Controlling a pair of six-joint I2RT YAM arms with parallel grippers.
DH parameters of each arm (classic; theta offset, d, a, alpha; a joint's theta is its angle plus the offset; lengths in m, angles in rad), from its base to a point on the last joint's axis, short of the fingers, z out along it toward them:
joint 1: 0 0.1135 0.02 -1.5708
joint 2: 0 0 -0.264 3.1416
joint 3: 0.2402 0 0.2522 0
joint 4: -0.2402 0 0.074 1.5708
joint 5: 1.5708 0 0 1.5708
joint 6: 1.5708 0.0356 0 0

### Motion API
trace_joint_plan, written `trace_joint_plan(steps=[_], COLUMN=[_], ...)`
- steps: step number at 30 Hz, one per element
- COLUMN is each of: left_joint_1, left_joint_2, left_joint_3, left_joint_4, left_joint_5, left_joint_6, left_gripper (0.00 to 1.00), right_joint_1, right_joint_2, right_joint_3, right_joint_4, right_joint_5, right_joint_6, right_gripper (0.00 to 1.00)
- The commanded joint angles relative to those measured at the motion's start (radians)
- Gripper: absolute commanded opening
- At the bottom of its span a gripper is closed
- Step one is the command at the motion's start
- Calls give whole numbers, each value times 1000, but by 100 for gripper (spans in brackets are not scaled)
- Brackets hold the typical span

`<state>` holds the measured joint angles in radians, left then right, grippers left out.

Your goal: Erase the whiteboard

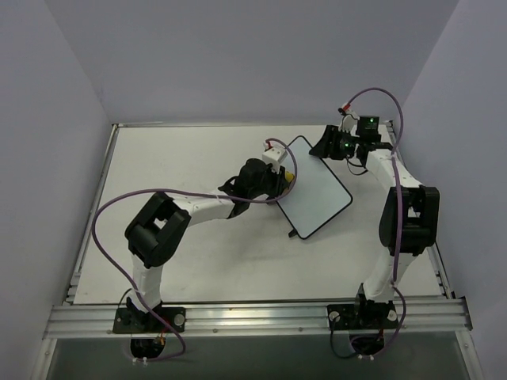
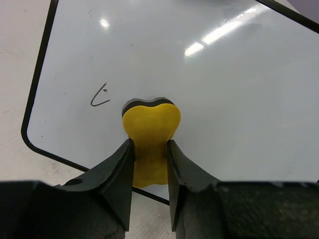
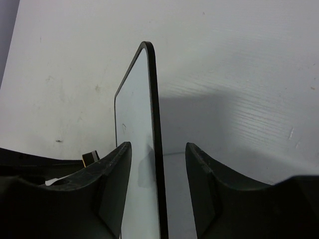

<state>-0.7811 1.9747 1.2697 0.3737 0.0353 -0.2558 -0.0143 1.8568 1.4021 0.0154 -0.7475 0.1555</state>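
The whiteboard (image 1: 318, 194) lies right of the table's middle, white with a thin black frame. In the left wrist view the whiteboard (image 2: 224, 84) carries a small dark pen mark (image 2: 99, 96) at its left. My left gripper (image 2: 149, 144) is shut on a yellow bone-shaped sponge (image 2: 151, 122), whose dark face rests on the board just right of the mark. From above, the left gripper (image 1: 285, 177) is at the board's left edge. My right gripper (image 1: 325, 147) is open at the board's far corner. In the right wrist view the whiteboard's edge (image 3: 155, 109) runs between the jaws of the right gripper (image 3: 158, 147).
The table (image 1: 198, 253) is pale, with a metal rail (image 1: 253, 317) along the near edge and grey walls around it. Purple cables loop over both arms. A small black foot (image 1: 293, 234) sticks out at the board's near corner.
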Motion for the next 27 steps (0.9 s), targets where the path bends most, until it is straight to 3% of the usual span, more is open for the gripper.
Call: trace_joint_plan(steps=[1, 5, 8, 9, 14, 27], left_joint_1=[25, 43, 60, 72, 117, 149], left_joint_2=[4, 10, 13, 18, 27, 81], left_joint_3=[51, 57, 72, 79, 109, 134], left_joint_4=[16, 24, 18, 14, -1, -13], left_joint_5=[21, 14, 14, 17, 51, 144], left_joint_6=[-14, -17, -14, -14, -29, -42], left_gripper=[2, 2, 2, 2, 2, 2], right_joint_1=[8, 8, 8, 20, 40, 66], right_joint_2=[4, 5, 7, 5, -4, -10], right_joint_3=[-22, -35, -43, -43, -55, -71], right_joint_4=[3, 14, 17, 18, 23, 29], right_joint_5=[-30, -32, -33, -33, -30, -7], right_joint_6=[-22, -27, -27, -27, -33, -56], right_gripper=[43, 38, 30, 23, 14, 0])
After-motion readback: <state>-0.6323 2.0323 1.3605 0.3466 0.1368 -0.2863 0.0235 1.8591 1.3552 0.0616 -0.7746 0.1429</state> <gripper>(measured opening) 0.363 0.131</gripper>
